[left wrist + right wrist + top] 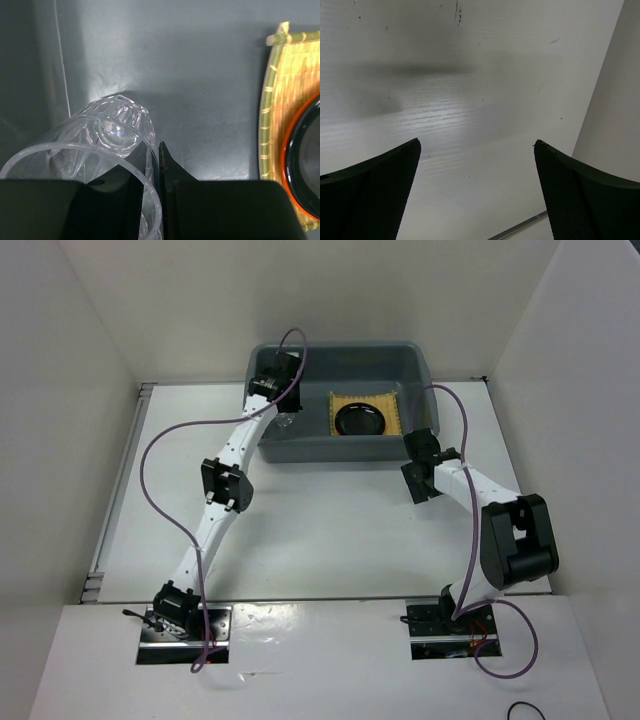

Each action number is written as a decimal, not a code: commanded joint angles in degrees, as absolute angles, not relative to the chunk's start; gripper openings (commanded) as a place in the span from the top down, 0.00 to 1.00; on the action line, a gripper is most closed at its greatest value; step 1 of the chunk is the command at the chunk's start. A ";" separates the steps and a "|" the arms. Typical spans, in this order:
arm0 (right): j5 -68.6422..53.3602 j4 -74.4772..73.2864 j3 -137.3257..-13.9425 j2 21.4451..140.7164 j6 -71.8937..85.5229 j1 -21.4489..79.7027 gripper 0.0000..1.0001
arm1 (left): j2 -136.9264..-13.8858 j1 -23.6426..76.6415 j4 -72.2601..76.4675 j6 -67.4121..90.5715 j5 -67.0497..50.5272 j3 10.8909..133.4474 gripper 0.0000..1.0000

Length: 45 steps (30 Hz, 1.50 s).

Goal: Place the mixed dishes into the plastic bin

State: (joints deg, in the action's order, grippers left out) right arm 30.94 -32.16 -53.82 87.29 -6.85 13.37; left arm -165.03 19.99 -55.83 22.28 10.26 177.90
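Dishes: you've got the woven mat [392, 400] lying flat in the right half of the grey bin [330, 450], black plate [361, 420] with an orange rim on top of it. The bin sits at the far middle of the desk [330, 530]. Your left hand [283, 412] is inside the bin's left end, closed on a clear cup [117, 132]. Your right hand [477, 145] is outside the bin, near its right front corner, fingers spread wide over bare desk, holding nothing.
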 commanded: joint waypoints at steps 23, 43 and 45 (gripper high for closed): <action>28.56 -31.99 -54.67 90.26 -6.59 13.97 0.02 | -126.39 28.47 -28.73 -1.13 47.33 179.65 0.00; 25.22 -32.61 -55.28 75.43 -8.35 13.97 0.02 | -80.19 46.86 -64.62 51.15 52.32 111.68 0.00; 25.22 -32.61 -55.28 72.35 -8.35 13.97 0.02 | -71.22 45.36 -58.47 50.37 49.67 97.16 0.00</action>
State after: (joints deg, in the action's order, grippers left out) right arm 24.34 -33.08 -53.89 77.91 -8.25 13.39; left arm -86.89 47.62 -65.80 45.34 52.14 105.75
